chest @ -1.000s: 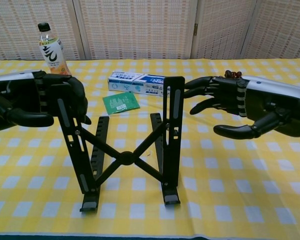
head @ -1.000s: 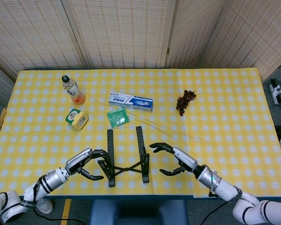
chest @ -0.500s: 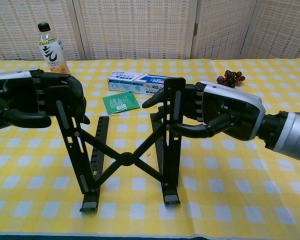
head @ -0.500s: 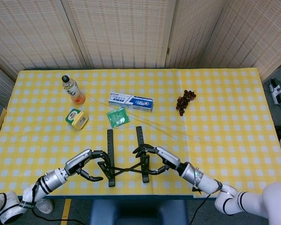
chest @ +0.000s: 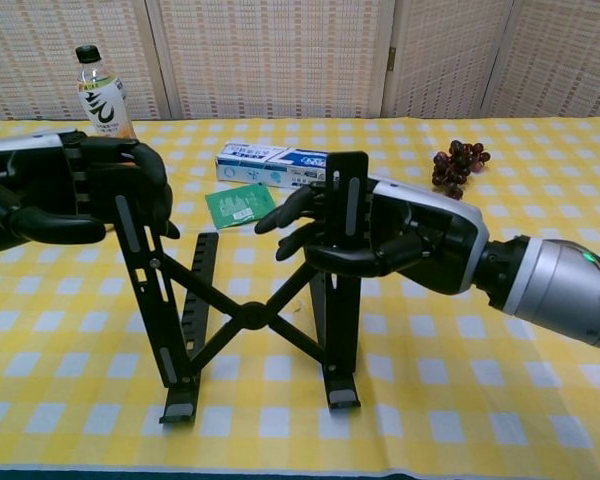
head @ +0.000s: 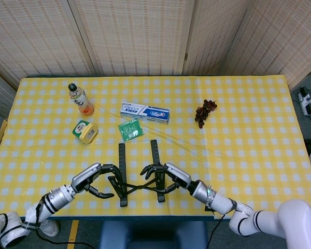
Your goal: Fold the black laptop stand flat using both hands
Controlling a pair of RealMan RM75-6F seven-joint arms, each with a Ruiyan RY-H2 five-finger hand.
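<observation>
The black laptop stand [head: 140,182] [chest: 251,316] stands unfolded near the table's front edge, its two upright rails joined by an X-shaped brace. My left hand [head: 96,179] [chest: 75,195] grips the top of the left rail, fingers curled over it and thumb underneath. My right hand [head: 168,176] [chest: 395,238] wraps the upper part of the right rail. Its fingers reach past the rail to the left and its thumb crosses in front. The stand's feet rest on the yellow checked cloth [head: 249,145].
Behind the stand lie a green packet [head: 130,129] [chest: 242,205] and a white-blue toothpaste box [head: 145,111] [chest: 275,165]. A drink bottle [head: 80,99] [chest: 102,98] and a small yellow-green tub [head: 85,131] sit at the left. Dark grapes [head: 204,111] [chest: 456,165] lie at the right.
My right hand has moved left from beside the stand and closed around the right rail. The left hand has kept its hold on the left rail.
</observation>
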